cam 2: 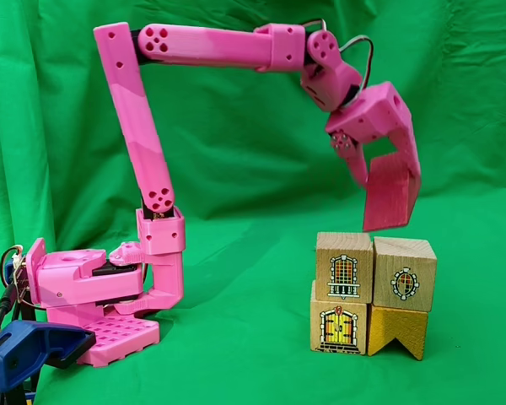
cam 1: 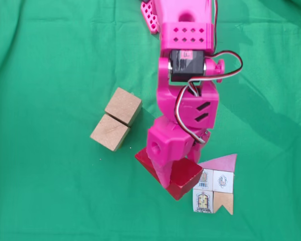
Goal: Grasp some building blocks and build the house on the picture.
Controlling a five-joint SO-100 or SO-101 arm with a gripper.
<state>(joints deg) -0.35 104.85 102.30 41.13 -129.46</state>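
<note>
Four tan wooden blocks stand in a two-by-two stack on the green cloth, left of my arm. My pink gripper is shut on the dark red flat block, just right of the stack. From the side, the gripper holds that red block tilted in the air. It hangs higher than the stack, which shows window squares, a door square and a tan notched piece. From above, the picture lies right beside the red block, its pink roof at the top.
Green cloth covers the table and hangs as a backdrop. My arm's pink base stands at the left, with a blue clamp in front of it. A looping cable sticks out at the wrist.
</note>
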